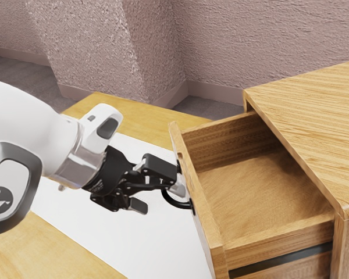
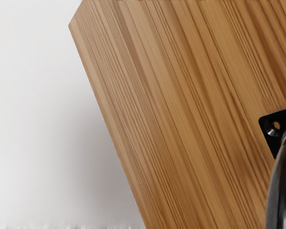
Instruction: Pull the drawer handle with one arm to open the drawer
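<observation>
Standing at the exterior view's right, a wooden cabinet (image 1: 314, 116) takes the most space, and its top board reaches over the back part of the drawer. Behind it rises a rough pinkish wall (image 1: 104, 40). The white robot arm (image 1: 23, 151) enters from the exterior view's left and reaches toward the right, low over the worktop (image 1: 35, 256), which is of light wood. On this worktop lies a white sheet (image 1: 122, 238), under the arm and up to the foot of the cabinet.

The drawer (image 1: 262, 192) is pulled far out of the cabinet, so its bare wooden floor and inner walls are visible. Its front panel (image 1: 189, 186) is seen almost edge-on in the exterior view. In the wrist view the same front panel (image 2: 190, 119) is tilted, with the grain running along it and the white sheet beside it.

The black pincer (image 1: 166, 186) is right at the outer face of the front panel, at the handle (image 1: 183, 204), a black curved bar. Whether the pincer is clamped on the handle or stands open beside it, one cannot tell. In the wrist view the handle (image 2: 281, 191) is close under the hand, and it joins a small black mounting plate (image 2: 276, 126) with a screw hole.
</observation>
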